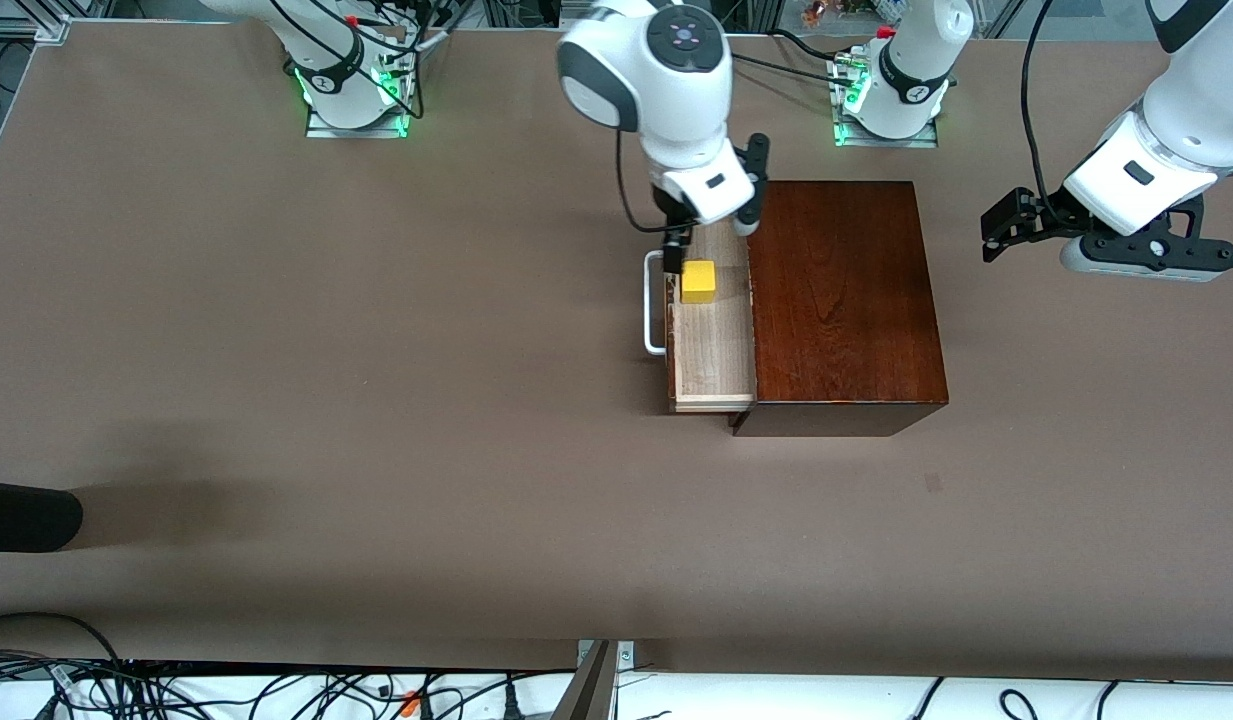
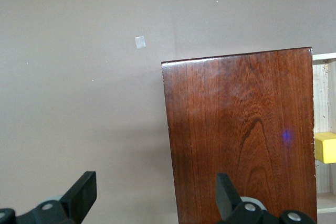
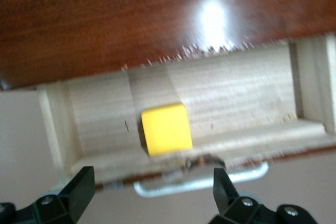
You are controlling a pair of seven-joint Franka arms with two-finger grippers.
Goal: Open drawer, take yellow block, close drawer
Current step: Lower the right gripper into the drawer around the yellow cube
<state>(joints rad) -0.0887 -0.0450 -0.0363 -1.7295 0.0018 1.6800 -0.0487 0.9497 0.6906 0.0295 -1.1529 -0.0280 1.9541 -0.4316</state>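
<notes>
The dark reddish-brown wooden box [image 1: 846, 290] stands mid-table with its drawer [image 1: 711, 340] pulled out toward the right arm's end, white bar handle [image 1: 654, 300] outermost. The yellow block [image 1: 698, 282] lies on the drawer's pale floor. My right gripper [image 1: 709, 240] hangs open just above the drawer, over the block; in the right wrist view the block [image 3: 165, 128] sits in the drawer [image 3: 236, 98] ahead of the open gripper [image 3: 152, 182], apart from both fingers. My left gripper [image 1: 1001, 235] waits open in the air beside the box, toward the left arm's end, holding nothing [image 2: 156, 187].
The left wrist view shows the box top [image 2: 241, 129], a sliver of the drawer with the block [image 2: 325, 147], and a small pale mark on the table [image 2: 139, 42]. A black object [image 1: 21, 515] lies at the right arm's end of the table. Cables [image 1: 276, 690] run along the near edge.
</notes>
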